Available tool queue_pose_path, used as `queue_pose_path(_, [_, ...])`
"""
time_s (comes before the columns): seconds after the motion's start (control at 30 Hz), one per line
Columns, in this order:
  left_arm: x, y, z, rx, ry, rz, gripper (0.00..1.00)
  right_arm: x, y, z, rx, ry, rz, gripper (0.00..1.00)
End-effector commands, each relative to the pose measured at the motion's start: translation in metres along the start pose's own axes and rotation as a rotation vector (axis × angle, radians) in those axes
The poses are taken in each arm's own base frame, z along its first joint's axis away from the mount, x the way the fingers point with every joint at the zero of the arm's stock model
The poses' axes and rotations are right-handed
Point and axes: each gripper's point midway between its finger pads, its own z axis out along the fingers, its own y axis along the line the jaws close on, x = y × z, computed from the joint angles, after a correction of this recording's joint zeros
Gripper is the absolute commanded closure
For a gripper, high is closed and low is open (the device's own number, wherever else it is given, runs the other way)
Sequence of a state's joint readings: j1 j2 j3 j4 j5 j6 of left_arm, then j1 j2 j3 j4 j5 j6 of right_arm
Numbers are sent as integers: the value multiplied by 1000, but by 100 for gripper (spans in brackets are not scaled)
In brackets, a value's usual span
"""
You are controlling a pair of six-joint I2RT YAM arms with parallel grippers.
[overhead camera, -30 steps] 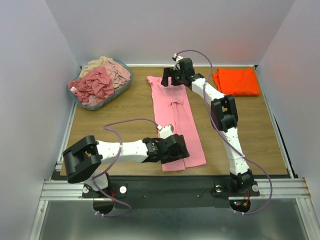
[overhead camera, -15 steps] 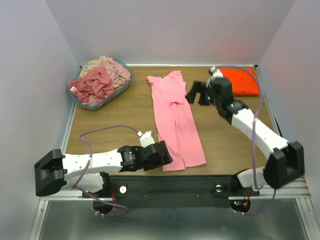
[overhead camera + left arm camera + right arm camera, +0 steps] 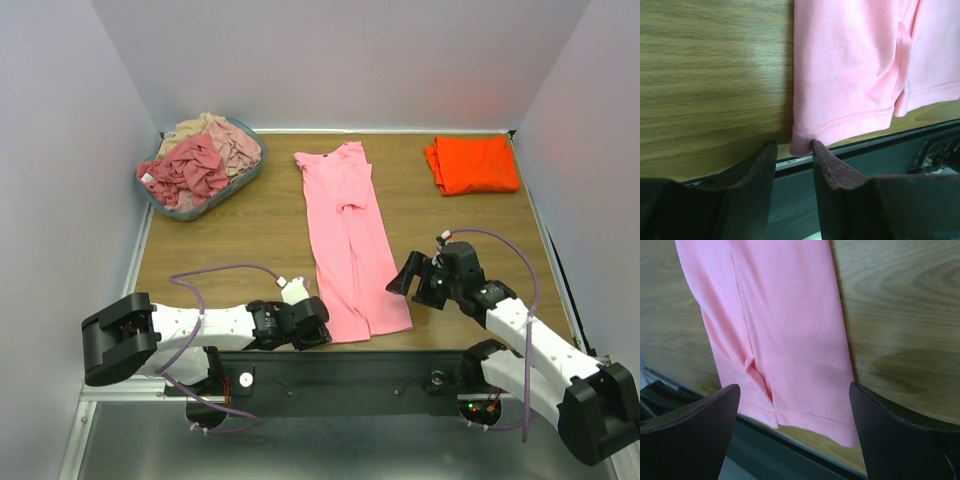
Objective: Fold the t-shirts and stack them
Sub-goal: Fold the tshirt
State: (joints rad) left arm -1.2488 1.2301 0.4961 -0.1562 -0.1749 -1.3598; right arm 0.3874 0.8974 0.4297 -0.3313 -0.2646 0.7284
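At the near edge of the surface [image 3: 230, 230], the left pincer [image 3: 318, 325] lies low at the near left corner of the pink shirt [image 3: 350, 240]. Its wrist view shows the two dark fingers [image 3: 757, 170] narrowed but not closed. A gap stands between the tips, and the corner of the hem sits right at that gap, against the right fingertip. Nothing is lifted, and the cloth lies flat on the wood.

A little farther in, on the right side, the right pincer [image 3: 410, 275] hangs just beside the shirt's right edge, pointing toward it. Its jaws stand wide and hold nothing. In its wrist view the lower part of the shirt, hem and right edge, lies between the spread fingers [image 3: 695, 425].

The pink shirt is laid out long and narrow down the middle of the surface. Its sides are folded inward, its hem is at the near edge and its neck is toward the far wall.

At the far right corner an orange shirt [image 3: 472, 163] lies folded flat. At the far left stands a grey-blue oval basket [image 3: 255, 160], heaped with crumpled dusty rose shirts [image 3: 185, 170] in front and beige shirts [image 3: 215, 130] behind.
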Motion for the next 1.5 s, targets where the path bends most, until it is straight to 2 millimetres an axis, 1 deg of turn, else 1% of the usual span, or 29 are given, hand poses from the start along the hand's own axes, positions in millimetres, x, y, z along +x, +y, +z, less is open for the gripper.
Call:
queue_pose_path(0.0, [3, 1, 4, 10, 6, -10, 65, 35, -2, -4, -44, 135, 36, 5])
queue_pose_path(0.13, [3, 4, 5, 3, 1, -14, 76, 57, -22, -7, 22, 224, 34, 7])
queue_pose_path(0.17, [2, 5, 5, 1, -3, -17, 80, 55, -24, -9, 42, 216, 29, 7])
queue_pose_path(0.23, [2, 4, 6, 5, -7, -23, 84, 56, -30, -11, 71, 212, 26, 8])
queue_pose_path(0.27, [2, 3, 7, 8, -7, -22, 90, 54, -33, -10, 89, 197, 26, 10])
queue_pose_path(0.33, [2, 1, 8, 15, -7, -13, 92, 54, -34, -10, 92, 198, 30, 14])
queue_pose_path(0.37, [1, -1, 8, 25, -8, -13, 98, 55, -35, -9, 99, 206, 32, 19])
queue_pose_path(0.43, [1, -3, 9, 28, -11, -7, 100, 58, -36, -9, 102, 221, 33, 28])
queue_pose_path(0.47, [0, -5, 9, 32, -14, -8, 100, 60, -35, -9, 98, 234, 33, 34])
queue_pose_path(0.53, [-1, -6, 9, 33, -20, -3, 100, 65, -37, -9, 95, 253, 37, 37])
queue_pose_path(0.57, [-2, -6, 9, 35, -25, -1, 100, 66, -37, -9, 94, 258, 39, 44])
queue_pose_path(0.67, [-3, -8, 8, 51, -31, -7, 100, 71, -43, -9, 111, 274, 49, 56])
queue_pose_path(0.7, [-3, -10, 7, 63, -32, -5, 100, 71, -44, -8, 120, 272, 49, 68])
queue_pose_path(0.73, [-4, -11, 7, 71, -38, -4, 100, 70, -44, -8, 122, 270, 51, 72])
queue_pose_path(0.77, [-5, -12, 6, 76, -40, -6, 100, 68, -44, -7, 125, 264, 49, 80])
queue_pose_path(0.8, [-6, -13, 4, 87, -45, -2, 100, 65, -43, -7, 128, 254, 46, 94])
queue_pose_path(0.87, [-8, -17, 2, 103, -53, 4, 100, 53, -37, -8, 119, 212, 26, 98])
queue_pose_path(0.97, [-16, -27, -2, 129, -88, 17, 100, 36, -27, -9, 106, 159, -1, 100])
queue_pose_path(1.0, [-23, -32, -4, 140, -116, 22, 100, 27, -18, -11, 86, 139, -20, 100])
queue_pose_path(1.07, [-30, -33, -7, 132, -139, 25, 100, 17, -12, -11, 86, 119, -36, 100])
queue_pose_path(1.1, [-40, -36, -10, 131, -163, 29, 100, 5, -6, -12, 87, 84, -51, 100])
queue_pose_path(1.2, [-59, -43, -17, 138, -211, 28, 100, -13, 3, -11, 100, 48, -66, 100])
queue_pose_path(1.23, [-73, -47, -19, 143, -244, 32, 100, -27, 15, -13, 80, 15, -81, 100])
queue_pose_path(1.3, [-89, -58, -26, 166, -278, 45, 100, -43, 23, -10, 74, -27, -87, 100])
queue_pose_path(1.33, [-98, -61, -27, 167, -296, 55, 100, -56, 33, -12, 60, -60, -91, 100])
queue_pose_path(1.37, [-114, -57, -27, 147, -325, 69, 100, -63, 38, -11, 56, -79, -94, 100])
queue_pose_path(1.4, [-124, -56, -25, 129, -335, 79, 100, -73, 41, -10, 64, -106, -97, 100])
queue_pose_path(1.43, [-134, -63, -28, 140, -342, 83, 100, -80, 43, -6, 71, -121, -91, 100])
queue_pose_path(1.47, [-142, -63, -28, 128, -354, 85, 100, -93, 52, -6, 63, -152, -94, 100])
